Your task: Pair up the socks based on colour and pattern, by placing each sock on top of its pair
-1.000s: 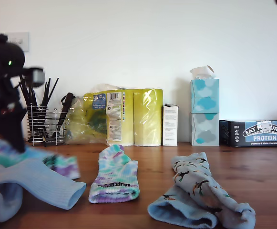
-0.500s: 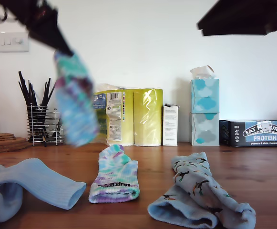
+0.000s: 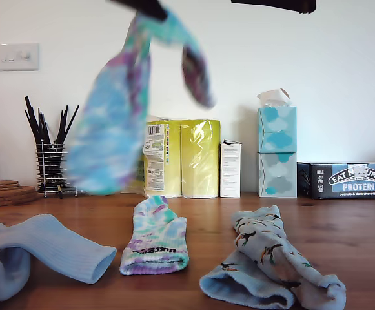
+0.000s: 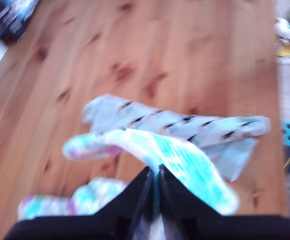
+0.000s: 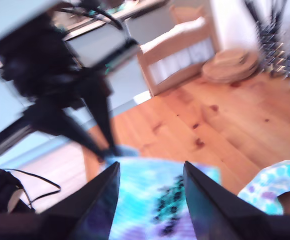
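My first gripper [image 4: 154, 182] is clamped on a tie-dye sock [image 4: 182, 160] — it hangs blurred in the air. Below it on the wooden table [image 4: 184, 55] lie the bird-print socks [image 4: 184, 125] and a second tie-dye sock [image 3: 156, 239]. My second gripper [image 5: 152, 192] has its jaws apart, with tie-dye fabric beyond them.

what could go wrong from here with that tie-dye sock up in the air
My first gripper pinches the lifted tie-dye sock only at one edge, and it looks blurred, so it might slip out. Hanging long and loose, it could land crooked on the tie-dye sock on the table, or drape onto the plain blue sock beside it.
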